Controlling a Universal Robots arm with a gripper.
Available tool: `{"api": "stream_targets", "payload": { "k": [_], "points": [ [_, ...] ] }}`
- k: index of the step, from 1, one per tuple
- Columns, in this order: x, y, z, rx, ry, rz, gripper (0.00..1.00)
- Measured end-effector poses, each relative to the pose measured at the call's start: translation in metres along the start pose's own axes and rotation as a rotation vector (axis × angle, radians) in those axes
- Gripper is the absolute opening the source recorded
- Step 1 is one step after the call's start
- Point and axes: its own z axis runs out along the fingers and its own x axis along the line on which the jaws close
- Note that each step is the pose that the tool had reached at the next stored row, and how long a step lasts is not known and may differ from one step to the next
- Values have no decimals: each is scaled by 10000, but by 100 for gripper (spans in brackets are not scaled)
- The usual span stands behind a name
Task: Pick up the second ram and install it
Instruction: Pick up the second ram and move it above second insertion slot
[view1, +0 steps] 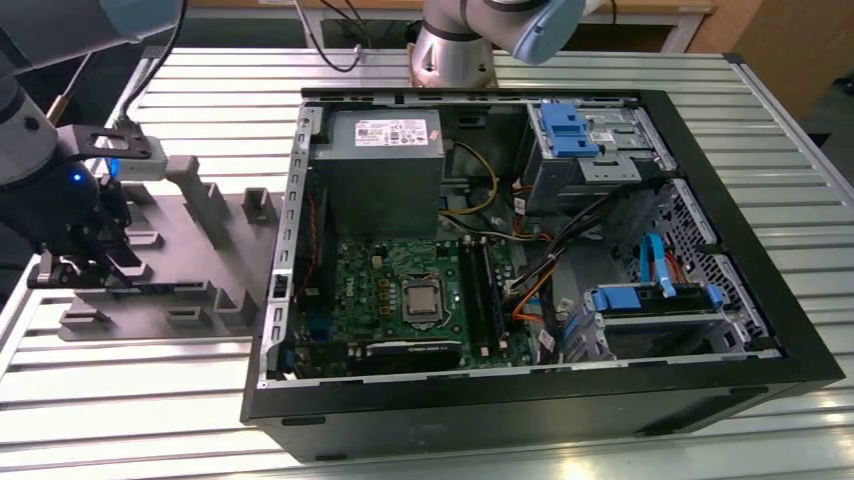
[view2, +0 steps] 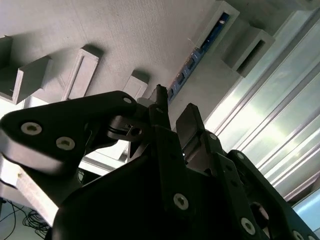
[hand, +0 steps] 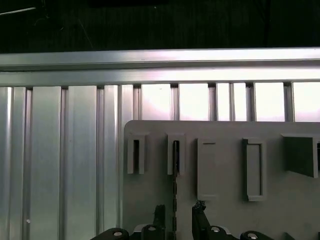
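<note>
First wrist view: the gripper (hand: 179, 210) hangs over the grey fixture (hand: 150, 200), its two black fingers (hand: 199, 215) spread apart. The second ram (hand: 175, 160) stands on edge in a narrow slot of the fixture, in the row of pockets along the fixture's edge. Its thin dark body runs into the gap between the fingers. A strip of fixture shows on each side of it, so the fingers straddle the ram and do not clamp it. In the second wrist view, the ram's edge leads from its slot to a spot between the two fingertips; whether either tip touches it cannot be told. In the exterior view, the fixture lies on a slatted metal table (view1: 200, 80). An open computer case (view1: 787, 330) sits just beside the fixture, on the exterior view's right. A green motherboard (view1: 387, 290) lies inside the case, well apart from the gripper.
</note>
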Motion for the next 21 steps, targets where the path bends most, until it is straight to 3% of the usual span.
{"api": "stream_targets", "payload": {
  "k": [11, 21],
  "points": [
    [3, -2, 197, 2, -1, -5, 35],
    [4, -2, 212, 5, -1, -8, 35]
  ]
}}
